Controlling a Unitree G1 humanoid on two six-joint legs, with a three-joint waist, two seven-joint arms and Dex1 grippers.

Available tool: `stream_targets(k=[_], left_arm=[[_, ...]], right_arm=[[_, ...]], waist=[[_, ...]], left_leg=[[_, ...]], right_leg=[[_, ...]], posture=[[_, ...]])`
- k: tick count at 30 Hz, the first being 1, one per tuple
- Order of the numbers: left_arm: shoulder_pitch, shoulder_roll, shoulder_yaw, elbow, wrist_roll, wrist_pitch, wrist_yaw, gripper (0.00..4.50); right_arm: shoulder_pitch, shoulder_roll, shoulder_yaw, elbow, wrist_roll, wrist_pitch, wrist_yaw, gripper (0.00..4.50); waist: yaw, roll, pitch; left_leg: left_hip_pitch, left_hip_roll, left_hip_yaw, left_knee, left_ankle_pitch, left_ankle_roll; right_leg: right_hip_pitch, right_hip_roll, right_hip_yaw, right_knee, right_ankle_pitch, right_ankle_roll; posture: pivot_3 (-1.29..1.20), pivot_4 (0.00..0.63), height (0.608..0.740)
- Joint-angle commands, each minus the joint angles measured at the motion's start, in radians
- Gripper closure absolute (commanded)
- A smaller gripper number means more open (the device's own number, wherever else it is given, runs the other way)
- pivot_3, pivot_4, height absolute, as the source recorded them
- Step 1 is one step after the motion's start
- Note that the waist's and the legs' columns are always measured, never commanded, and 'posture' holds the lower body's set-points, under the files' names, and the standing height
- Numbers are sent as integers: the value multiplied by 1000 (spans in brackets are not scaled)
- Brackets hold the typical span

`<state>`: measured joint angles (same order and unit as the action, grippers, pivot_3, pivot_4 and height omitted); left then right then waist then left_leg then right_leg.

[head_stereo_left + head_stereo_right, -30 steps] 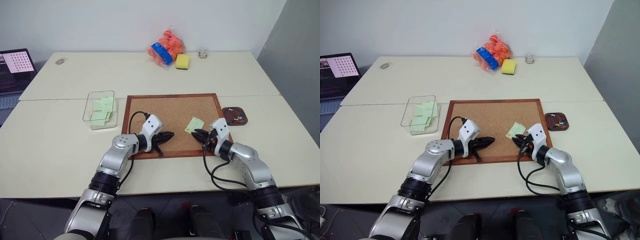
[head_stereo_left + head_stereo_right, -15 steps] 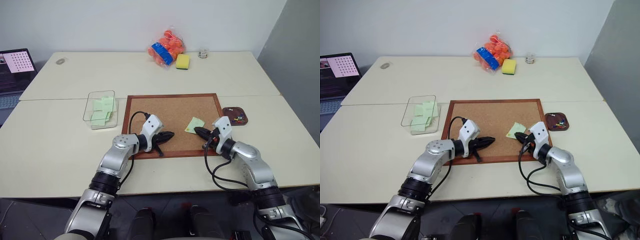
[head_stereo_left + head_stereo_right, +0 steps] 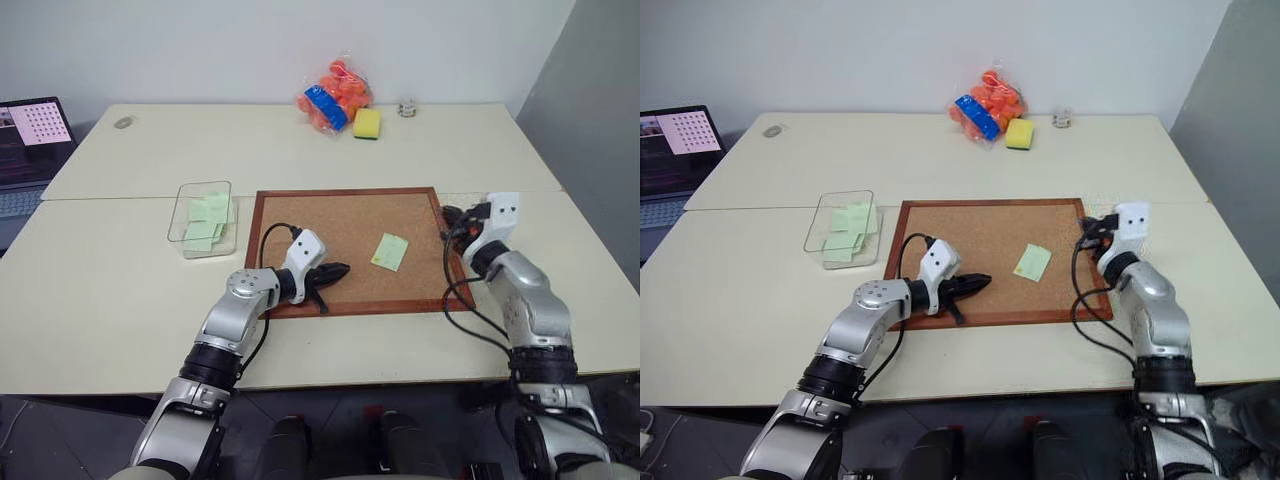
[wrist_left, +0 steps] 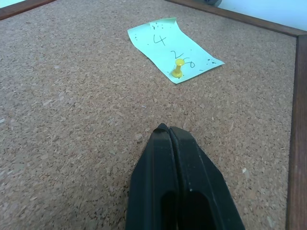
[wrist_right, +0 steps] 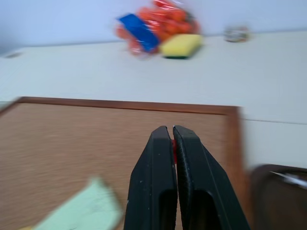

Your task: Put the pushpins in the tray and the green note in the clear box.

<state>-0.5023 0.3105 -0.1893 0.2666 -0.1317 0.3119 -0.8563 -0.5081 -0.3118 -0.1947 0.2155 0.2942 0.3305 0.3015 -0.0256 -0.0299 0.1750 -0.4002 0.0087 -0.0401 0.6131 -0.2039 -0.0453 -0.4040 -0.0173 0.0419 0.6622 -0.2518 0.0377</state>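
Note (image 3: 389,251), green, lies pinned on corkboard (image 3: 330,215), long axis tilted; both jaws pressed together, right pinching something red.

Green note (image 4: 173,56) flat on corkboard (image 3: 330,225), yellow pushpin (image 4: 178,68) upright in it.

Both arms: brushed silver housings, rounded segments, black ribbed collars at the joints. Left gripper (image 3: 340,270) and right gripper (image 5: 173,129) each have two matte black fingers (image 4: 158,167), tapering to rounded tips, with an oval recess near the base. White boxy wrist modules sit behind the fingers; the right one shows two small dark dots. Black cables loop loosely off both wrists, running back along the forearms.
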Motion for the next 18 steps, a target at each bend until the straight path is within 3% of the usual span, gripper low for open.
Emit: stream_targets(k=[1, 9, 10, 18], left_arm=[[15, -7, -36, 11, 16, 9, -8, 4500], [24, 0, -30, 0, 18, 11, -1, 4500], [25, 1, -30, -2, 18, 11, -1, 4500], [21, -2, -31, 1, 16, 12, 0, 4500]], right_arm=[[-87, -20, -53, 129, -26, -38, -78, 4469], [-126, -45, -49, 276, -56, -60, -97, 4469], [-127, -44, -51, 280, -56, -62, -101, 3997], [-122, -54, -50, 269, -58, -68, -102, 2487]], waist=[[-1, 0, 0], [-2, 0, 0], [-3, 0, 0], [-3, 0, 0]], left_leg=[[0, 0, 0, 0, 0, 0], [0, 0, 0, 0, 0, 0], [0, 0, 0, 0, 0, 0], [0, 0, 1, 0, 0, 0]], right_leg=[[0, 0, 0, 0, 0, 0], [0, 0, 0, 0, 0, -1], [0, 0, 1, 0, 0, -1], [0, 0, 1, 0, 0, 0]], posture=[[0, 150, 740], [0, 150, 740], [0, 150, 740], [0, 150, 740]])
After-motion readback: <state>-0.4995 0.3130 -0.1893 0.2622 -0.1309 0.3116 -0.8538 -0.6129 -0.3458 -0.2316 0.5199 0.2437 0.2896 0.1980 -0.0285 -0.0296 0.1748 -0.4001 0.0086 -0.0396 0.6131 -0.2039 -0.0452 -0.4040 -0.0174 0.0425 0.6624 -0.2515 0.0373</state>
